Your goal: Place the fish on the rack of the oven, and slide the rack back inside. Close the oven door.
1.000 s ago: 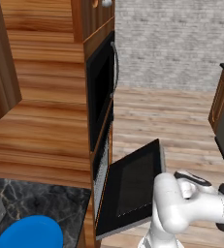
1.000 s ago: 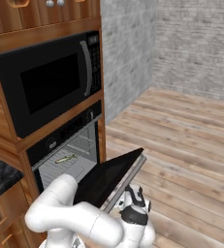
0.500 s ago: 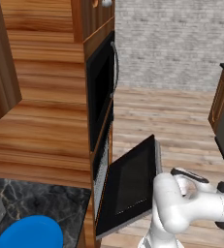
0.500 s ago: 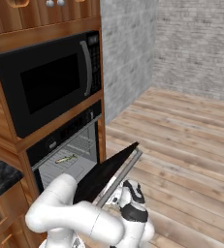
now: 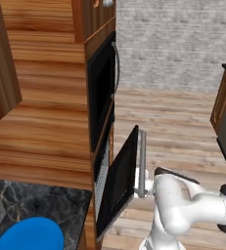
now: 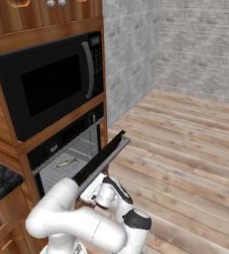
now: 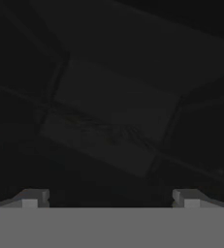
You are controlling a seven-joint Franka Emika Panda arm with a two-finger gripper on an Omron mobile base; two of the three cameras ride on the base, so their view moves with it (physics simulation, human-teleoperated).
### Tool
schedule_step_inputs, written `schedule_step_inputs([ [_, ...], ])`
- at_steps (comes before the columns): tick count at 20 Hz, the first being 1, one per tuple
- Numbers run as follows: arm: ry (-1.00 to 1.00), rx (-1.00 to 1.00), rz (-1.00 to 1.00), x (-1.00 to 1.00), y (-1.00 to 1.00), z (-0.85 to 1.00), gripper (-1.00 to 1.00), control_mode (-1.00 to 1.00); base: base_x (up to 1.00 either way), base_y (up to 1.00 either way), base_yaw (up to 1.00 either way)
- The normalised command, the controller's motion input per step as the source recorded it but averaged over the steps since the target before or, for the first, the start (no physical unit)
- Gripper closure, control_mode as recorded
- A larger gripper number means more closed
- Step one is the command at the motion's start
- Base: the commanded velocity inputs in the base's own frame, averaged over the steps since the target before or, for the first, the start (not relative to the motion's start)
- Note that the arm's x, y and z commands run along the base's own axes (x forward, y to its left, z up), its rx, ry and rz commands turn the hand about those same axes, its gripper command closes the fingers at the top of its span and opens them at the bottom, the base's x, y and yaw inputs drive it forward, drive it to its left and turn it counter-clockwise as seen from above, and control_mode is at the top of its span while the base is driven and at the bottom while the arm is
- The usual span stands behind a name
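The oven door [image 5: 118, 188] stands steeper than it did a second ago: it has swung up from a shallow tilt to about halfway, and a wide gap remains at its top edge. The gripper [image 7: 111, 198] presses against the door's outer face from below, its jaws spread wide and holding nothing; in the hand view the dark window glass sits directly ahead of the fingertips.

Through the remaining gap, the fish [image 6: 66, 162] lies on the rack [image 6: 81, 151], and the rack sits inside the oven [image 6: 69, 149] cavity.

Judgement: placing and sliding appear complete. The closing push is still under way. The door must travel on until flush with the cabinet front.
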Motion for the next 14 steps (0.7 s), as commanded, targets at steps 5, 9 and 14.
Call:
schedule_step_inputs([
  [5, -0.29, 0.38, 0.24, 0.37, 1.0, -0.23, -1.0, -1.0, 0.0, 0.0, 0.0],
  [9, -0.21, 0.35, 0.24, 0.5, 1.0, -0.29, -1.0, -1.0, 0.0, 0.0, 0.0],
  [14, -0.13, 0.3, 0.23, 0.6, 1.0, -0.34, -1.0, -1.0, 0.0, 0.0, 0.0],
])
